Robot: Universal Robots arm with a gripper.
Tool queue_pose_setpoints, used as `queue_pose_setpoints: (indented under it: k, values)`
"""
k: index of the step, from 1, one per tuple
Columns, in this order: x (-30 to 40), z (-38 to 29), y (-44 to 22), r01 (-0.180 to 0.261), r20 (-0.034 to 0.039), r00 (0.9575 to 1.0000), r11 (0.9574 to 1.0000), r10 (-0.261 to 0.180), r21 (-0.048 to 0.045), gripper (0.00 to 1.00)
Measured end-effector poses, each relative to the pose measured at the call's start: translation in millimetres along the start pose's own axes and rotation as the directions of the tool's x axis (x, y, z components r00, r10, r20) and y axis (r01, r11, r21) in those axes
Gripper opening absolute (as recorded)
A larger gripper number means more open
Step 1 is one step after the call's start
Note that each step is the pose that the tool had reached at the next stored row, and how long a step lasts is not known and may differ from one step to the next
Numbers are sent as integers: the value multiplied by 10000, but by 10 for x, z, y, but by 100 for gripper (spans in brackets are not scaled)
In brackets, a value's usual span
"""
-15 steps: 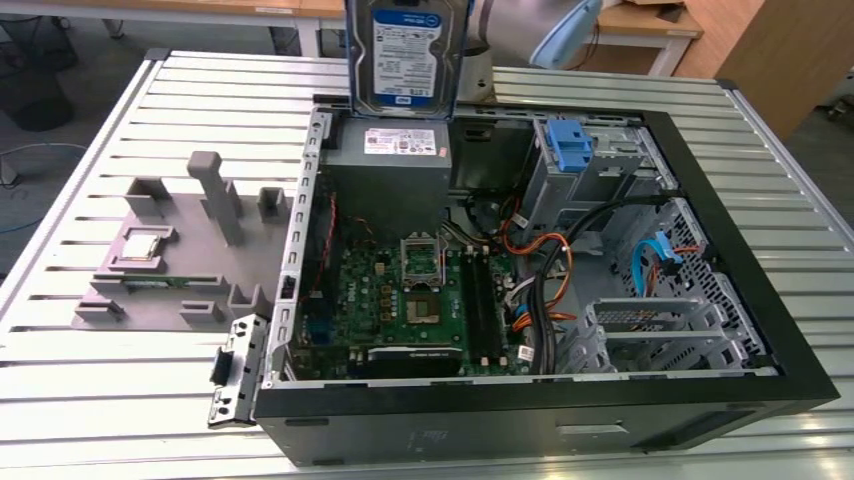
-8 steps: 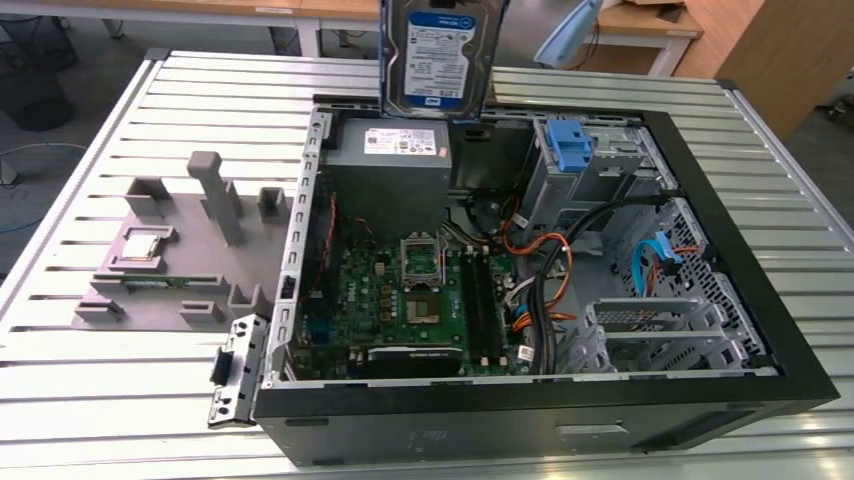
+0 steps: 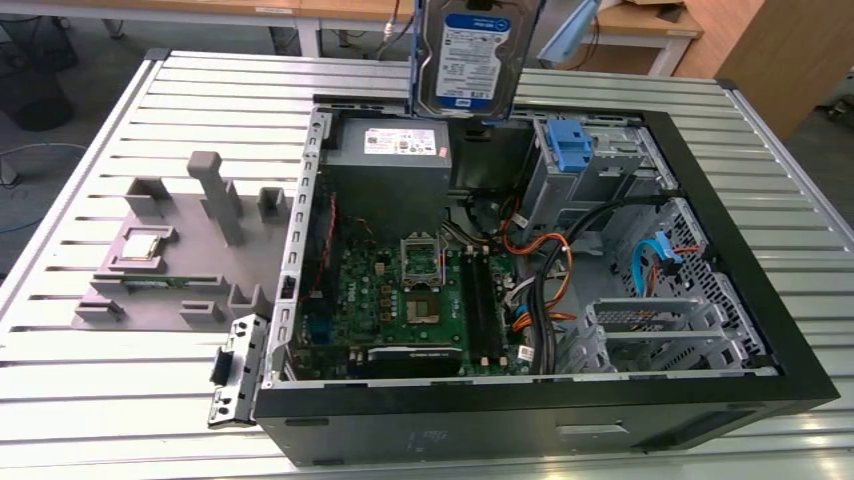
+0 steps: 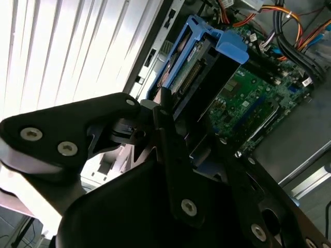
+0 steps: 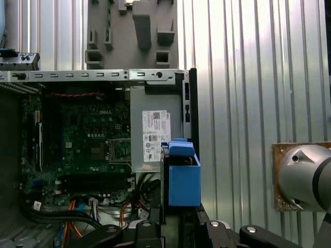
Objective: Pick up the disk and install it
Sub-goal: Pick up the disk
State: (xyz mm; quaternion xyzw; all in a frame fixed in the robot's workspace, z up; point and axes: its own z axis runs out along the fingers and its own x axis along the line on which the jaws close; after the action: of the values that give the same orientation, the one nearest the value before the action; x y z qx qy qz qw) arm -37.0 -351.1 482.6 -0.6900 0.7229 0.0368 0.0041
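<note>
ROBOT ARM HOLDS DRIVE OVER OPEN COMPUTER: The gripper [image 4: 186, 124] is clamped on the disk [image 3: 474, 55]. In the second wrist view its black fingers [image 4: 164, 111] press against the sides of the blue carrier.

In the exterior view the silver drive hangs upright at twelve o'clock with its label facing the camera. It is lifted above the far wall of the open computer case [image 3: 747, 330]. Its lower edge shows above the gap between two things. One is the grey power-supply box [image 3: 387, 145], at about eleven o'clock inside the case. The other is a blue plastic latch piece [image 3: 567, 145] at one o'clock.

The green motherboard [image 3: 400, 300] lies on the case floor toward six o'clock of the disk, and orange cables [image 3: 550, 250] loop beside it. In the first wrist view the carrier's blue end appears just beside the power-supply box's white sticker.

A grey fixture [image 3: 187, 250] rests on the slatted metal table [image 3: 80, 400] at nine o'clock from the case, well apart from the disk.
</note>
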Motion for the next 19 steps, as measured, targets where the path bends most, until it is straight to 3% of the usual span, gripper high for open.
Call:
queue_pose_setpoints:
  k: [3,4,19]
  values:
    - [6,-4,-111,1,1,10000,10000,-1,1,35]
    - [12,-3,-121,1,1,10000,10000,-1,0,35]
    - [209,8,-176,3,22,10000,10000,-3,0,35]
